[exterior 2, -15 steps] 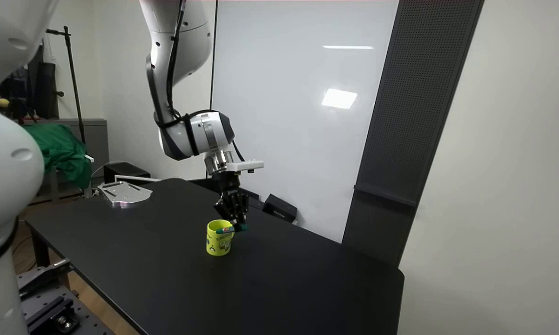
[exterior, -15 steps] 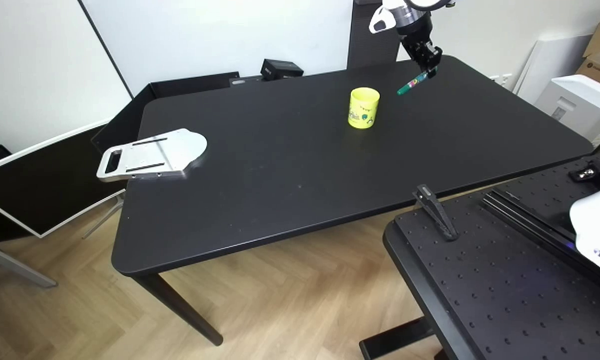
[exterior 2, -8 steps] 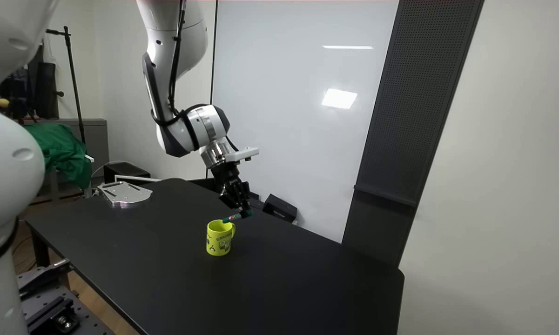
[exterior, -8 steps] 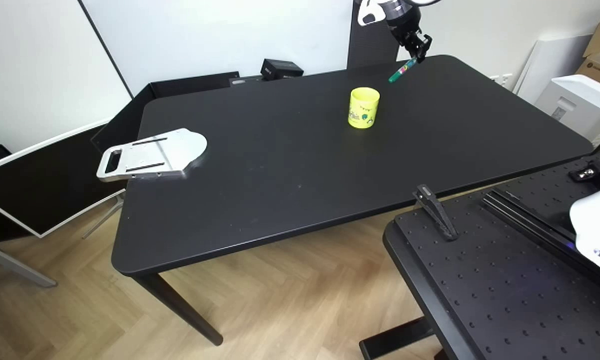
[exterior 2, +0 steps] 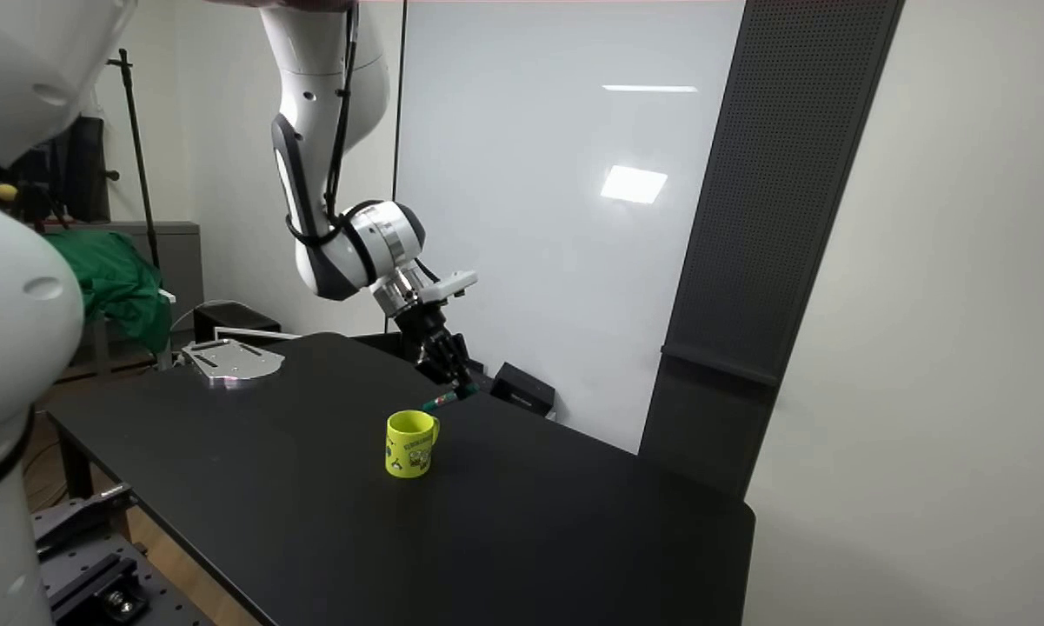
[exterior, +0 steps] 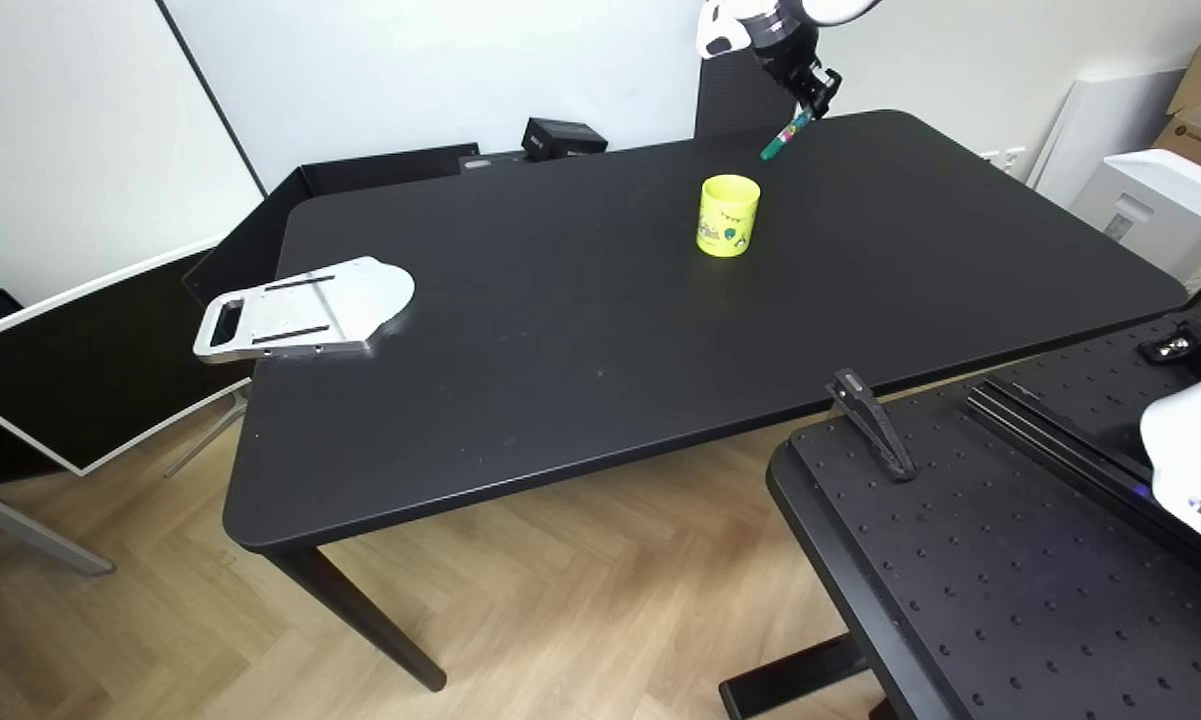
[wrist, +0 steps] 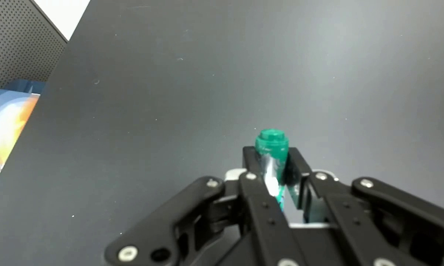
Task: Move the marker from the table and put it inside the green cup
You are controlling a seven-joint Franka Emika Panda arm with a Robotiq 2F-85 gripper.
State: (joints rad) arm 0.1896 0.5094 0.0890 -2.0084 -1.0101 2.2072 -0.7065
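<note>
The green cup (exterior: 726,217) stands upright on the black table (exterior: 560,330); it also shows in an exterior view (exterior 2: 409,445), with its handle towards the gripper. It is out of the wrist view. My gripper (exterior: 815,108) is shut on the marker (exterior: 785,136) near one end. In an exterior view the gripper (exterior 2: 468,389) holds the marker (exterior 2: 440,401) slanted, its free end lower and towards the cup, apart from it and about at or above rim height. In the wrist view the green end of the marker (wrist: 272,144) sticks out between the fingertips.
A silver plate with a handle (exterior: 305,308) lies over the far table edge, away from the gripper. A black box (exterior: 562,138) is behind the table's back edge, by the whiteboard (exterior 2: 565,217). A perforated black surface (exterior: 1020,560) stands beside the table.
The gripper has risen and shifted with the marker, moving left in an exterior view. The marker now slants more steeply and no longer overlaps the cup in an exterior view. The cup has not moved.
</note>
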